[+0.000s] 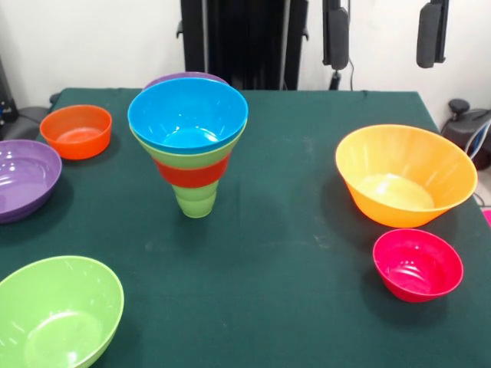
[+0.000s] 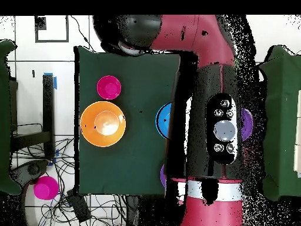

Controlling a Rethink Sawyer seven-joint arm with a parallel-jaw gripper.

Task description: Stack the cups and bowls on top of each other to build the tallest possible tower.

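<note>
The tower (image 1: 189, 146) stands left of the table's middle: a light-green cup (image 1: 196, 201) at the base, then an orange-red bowl, a green bowl and a blue bowl (image 1: 188, 115) on top. A purple bowl (image 1: 184, 77) peeks out behind it. Loose bowls surround it: small orange-red (image 1: 76, 131), purple (image 1: 23, 178), lime-green (image 1: 57, 316), large orange (image 1: 405, 176) and small pink-red (image 1: 418, 265). In the overhead view the red arm (image 2: 214, 118) covers half the blue bowl (image 2: 163, 120); the orange (image 2: 103, 123) and pink-red (image 2: 109, 87) bowls show. The front view shows the gripper's fingers.
Dark green cloth covers the table (image 1: 307, 230). The black pedestal (image 1: 242, 42) rises behind its far edge. A magenta round object (image 2: 45, 188) lies off the table among cables on the floor.
</note>
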